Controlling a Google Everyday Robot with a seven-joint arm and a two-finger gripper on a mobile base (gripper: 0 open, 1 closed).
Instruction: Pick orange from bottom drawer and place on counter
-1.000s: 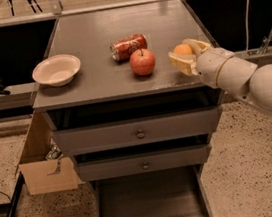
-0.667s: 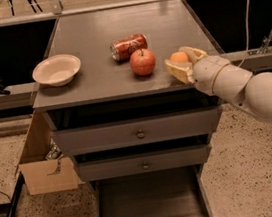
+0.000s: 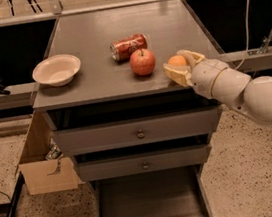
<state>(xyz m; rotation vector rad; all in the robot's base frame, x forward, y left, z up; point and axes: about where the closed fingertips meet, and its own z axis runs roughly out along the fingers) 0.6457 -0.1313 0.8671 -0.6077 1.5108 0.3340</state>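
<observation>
The small orange (image 3: 176,61) sits between the fingers of my gripper (image 3: 181,66), at the front right part of the grey counter (image 3: 90,36), just above or on its surface. The gripper is opening around the orange. My white arm (image 3: 245,95) reaches in from the right. The red apple (image 3: 142,61) stands just left of the orange, a small gap apart. The bottom drawer (image 3: 149,204) is pulled out below, and its dark inside shows nothing in it.
A lying red soda can (image 3: 128,46) is behind the apple. A white bowl (image 3: 56,69) sits at the counter's left edge. The two upper drawers (image 3: 139,132) are shut. A cardboard box (image 3: 43,164) stands on the floor at the left.
My gripper with the orange has moved left and a little lower, closer to the apple and further over the counter.
</observation>
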